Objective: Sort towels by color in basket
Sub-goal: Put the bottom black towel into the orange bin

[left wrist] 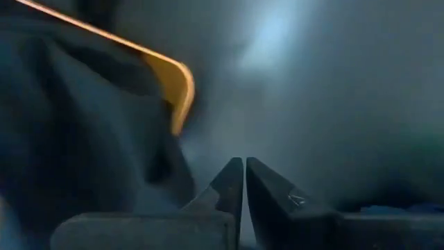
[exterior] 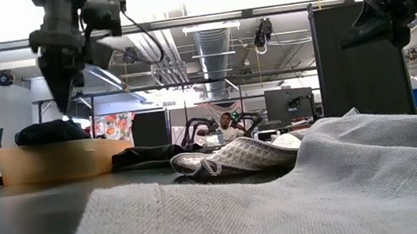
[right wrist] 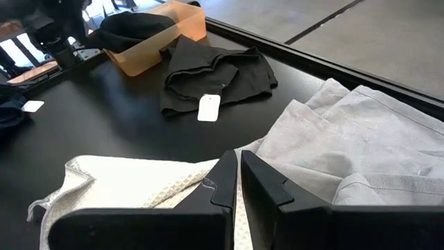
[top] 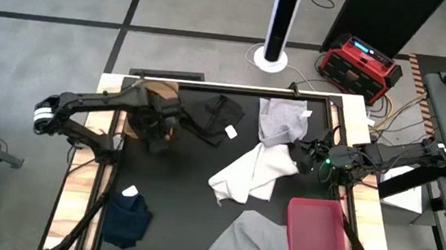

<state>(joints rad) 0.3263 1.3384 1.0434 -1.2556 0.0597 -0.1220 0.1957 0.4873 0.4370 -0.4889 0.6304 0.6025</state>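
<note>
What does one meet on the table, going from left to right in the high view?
Navy towel → orange basket → black towel → white towel → red basket.

Bare black table [top: 176, 186] between navy towel [top: 127, 218] and white towel [top: 253, 174]; far end crowded by orange basket [top: 143, 117].

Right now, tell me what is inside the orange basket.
A dark towel lies bunched inside the orange basket, rising above its rim. Whether anything lies beneath that towel cannot be seen, since it covers the basket's floor. The left gripper, shut, hangs empty beside the basket.
</note>
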